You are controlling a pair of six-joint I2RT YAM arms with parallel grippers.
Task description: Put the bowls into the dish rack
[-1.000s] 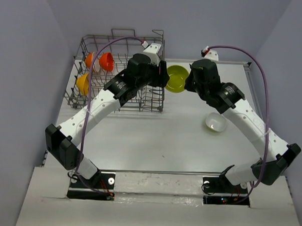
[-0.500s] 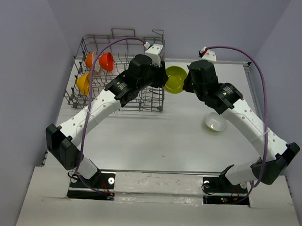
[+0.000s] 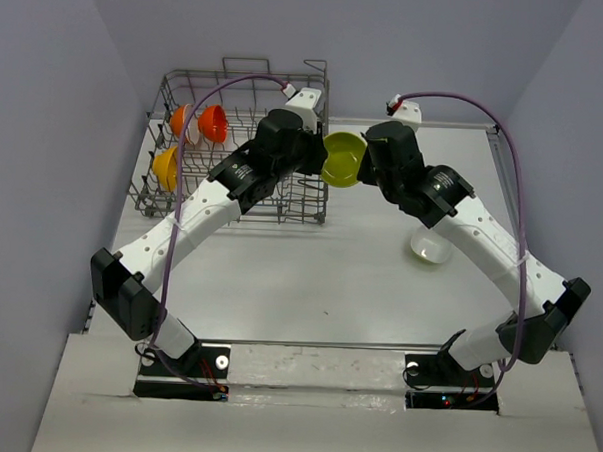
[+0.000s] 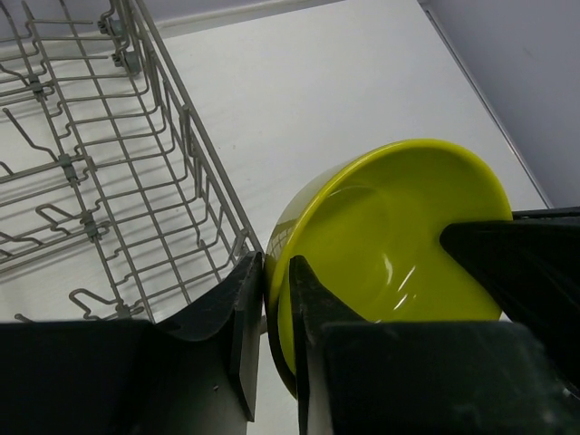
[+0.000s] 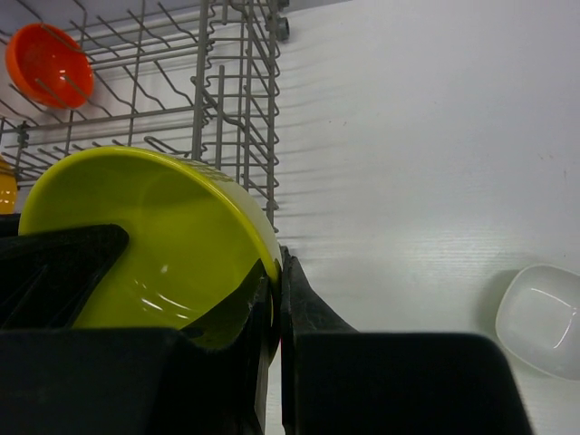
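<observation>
The lime green bowl (image 3: pixel 342 158) hangs tilted in the air just right of the dish rack (image 3: pixel 282 217), held from both sides. My right gripper (image 3: pixel 370 161) is shut on its right rim (image 5: pixel 276 263). My left gripper (image 3: pixel 322 157) pinches the left rim (image 4: pixel 276 267), one finger inside the bowl (image 4: pixel 390 236) and one outside. In the rack stand a red-orange bowl (image 3: pixel 213 123), a white bowl with an orange outside (image 3: pixel 184 121) and a yellow-orange bowl (image 3: pixel 166 167). A plain white bowl (image 3: pixel 431 246) sits on the table below the right arm.
The rack's wire wall (image 4: pixel 195 154) and tines (image 5: pixel 227 91) stand close on the left of the held bowl. The red-orange bowl (image 5: pixel 47 63) and the white bowl (image 5: pixel 544 319) show in the right wrist view. Purple cables arch over both arms.
The right gripper has carried the green bowl a little left toward the rack. The left jaws have narrowed from wide apart onto the bowl's left rim.
</observation>
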